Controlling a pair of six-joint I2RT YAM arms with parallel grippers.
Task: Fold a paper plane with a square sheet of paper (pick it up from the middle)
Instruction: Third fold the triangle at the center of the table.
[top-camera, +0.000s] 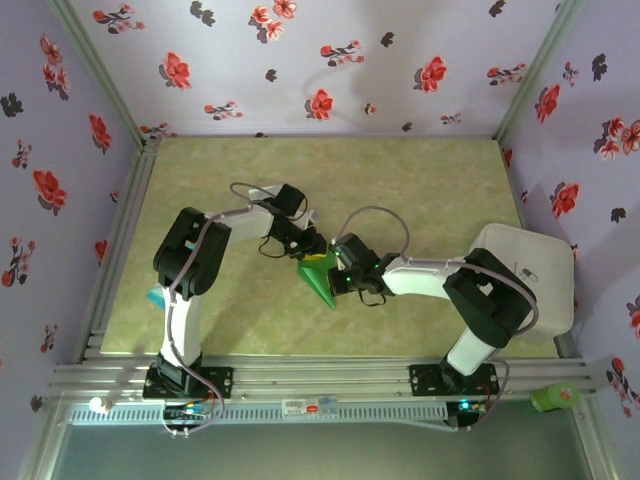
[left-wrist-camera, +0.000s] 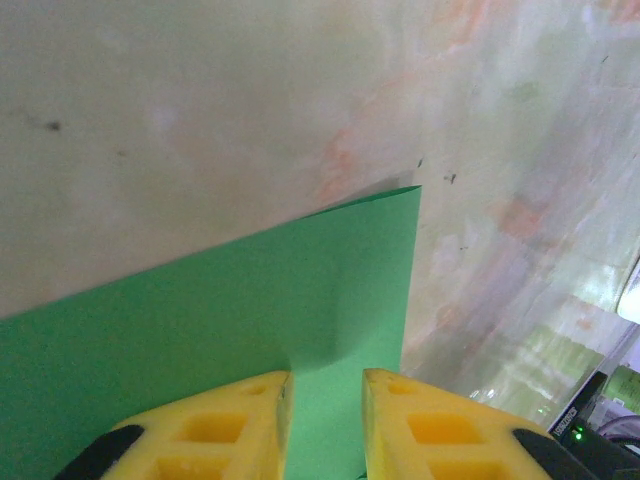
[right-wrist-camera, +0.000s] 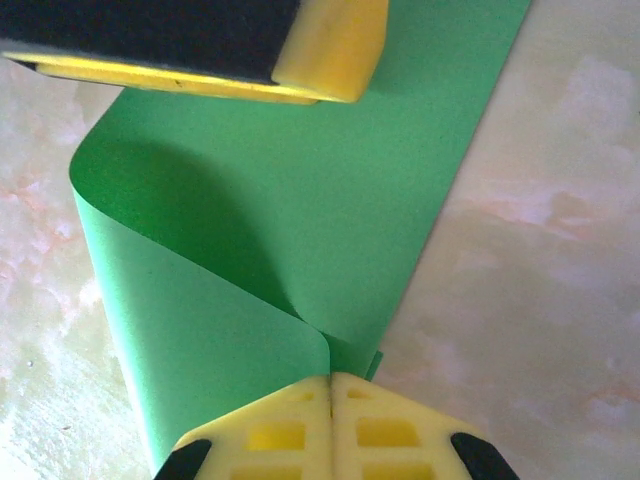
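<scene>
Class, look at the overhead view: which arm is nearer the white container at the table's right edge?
Right. The right arm has its elbow overlapping the white container; the left arm stands across from it, left of the green paper sheet.

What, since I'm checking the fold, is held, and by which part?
The right gripper pinches the green sheet at its curled-over edge; the left gripper stands open.

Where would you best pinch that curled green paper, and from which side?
Probably the paper by its straight free edge, coming low from the bare table beside it; the opposite side curls over, and the right end effector pinches one end.
</scene>
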